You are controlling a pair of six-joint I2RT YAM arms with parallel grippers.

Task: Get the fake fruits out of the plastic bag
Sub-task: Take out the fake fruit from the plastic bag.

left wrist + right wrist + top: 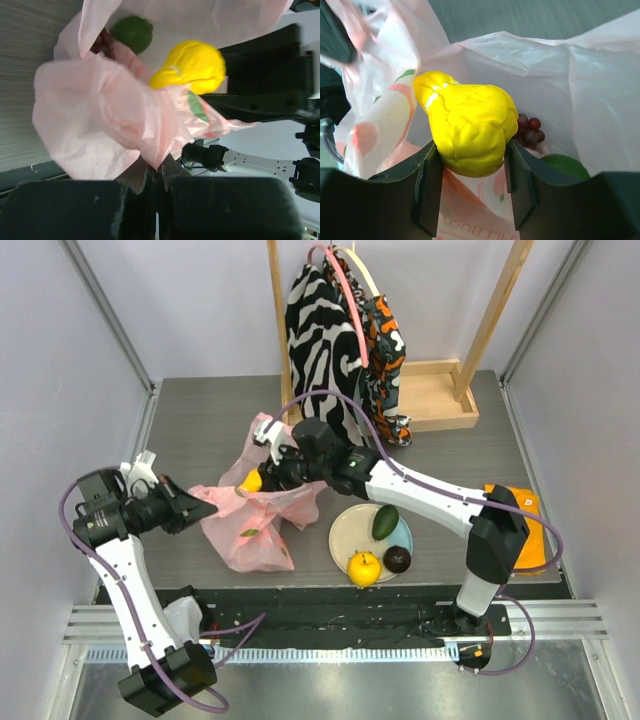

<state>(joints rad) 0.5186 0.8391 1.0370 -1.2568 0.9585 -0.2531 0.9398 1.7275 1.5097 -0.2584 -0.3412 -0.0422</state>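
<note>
The pink plastic bag (250, 525) lies left of centre on the table. My left gripper (195, 508) is shut on its left edge (155, 155). My right gripper (262, 478) is shut on the yellow pear-shaped fruit (470, 131) at the bag's mouth; the pear also shows in the top view (251, 480) and in the left wrist view (192, 67). Inside the bag lie the dark red grape bunch (530, 129) and the green lime (565, 165); the lime also shows in the left wrist view (132, 32). The avocado (385, 521), the yellow-orange fruit (364, 567) and the maroon fruit (397, 559) sit on the plate (345, 530).
A zebra-striped cloth bag (320, 340) hangs from a wooden rack (440, 395) at the back. A folded orange cloth (527, 530) lies at the right edge, behind my right arm.
</note>
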